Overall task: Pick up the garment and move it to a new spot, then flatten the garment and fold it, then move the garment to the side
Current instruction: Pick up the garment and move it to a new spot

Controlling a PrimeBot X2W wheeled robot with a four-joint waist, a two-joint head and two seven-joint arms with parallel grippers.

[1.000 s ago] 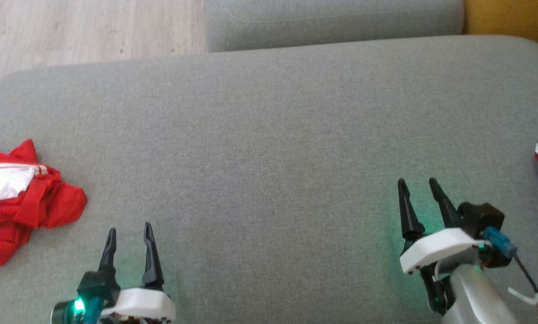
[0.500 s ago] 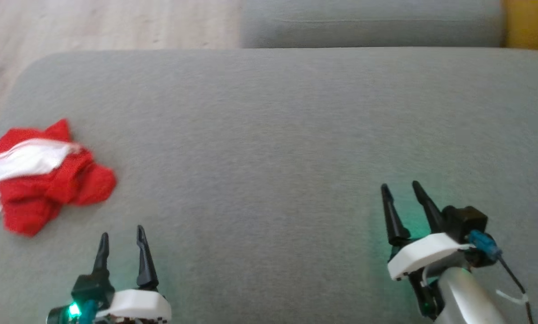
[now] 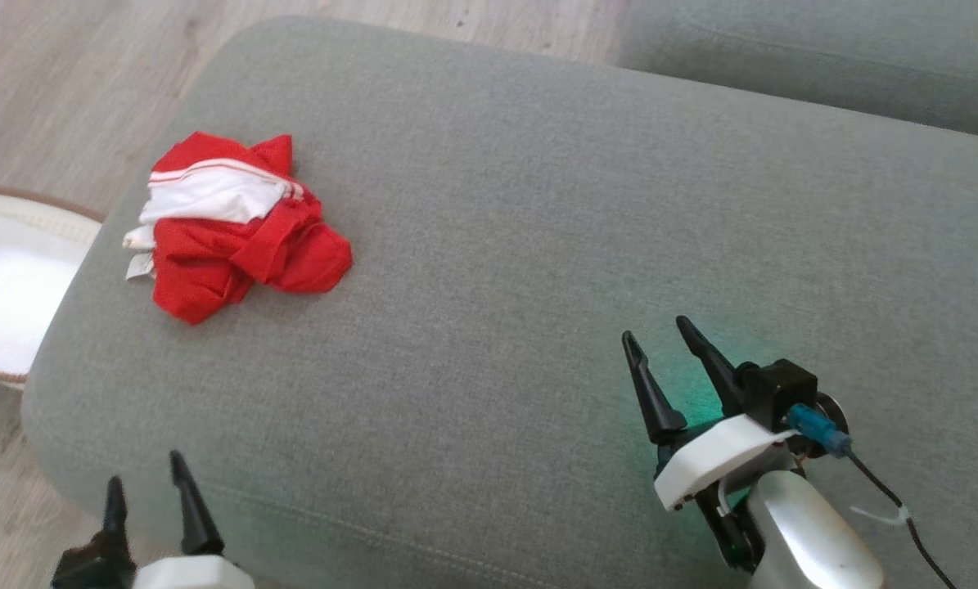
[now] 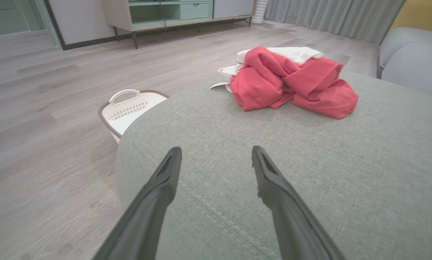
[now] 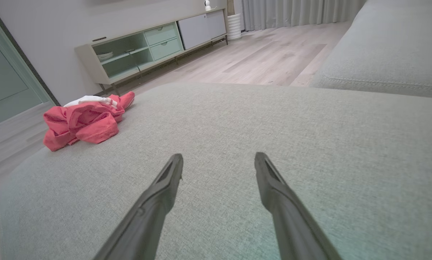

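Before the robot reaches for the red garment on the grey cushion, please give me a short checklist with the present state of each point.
1. Left gripper open and empty: ok.
2. Right gripper open and empty: ok.
3. Garment in plain sight, crumpled on the cushion: ok.
4. A gripper at the garment: not ok, both are well apart from it.
5. Bare cushion between left gripper and garment: ok.
6. Garment safe from slipping off the edge near the basket: cannot tell.
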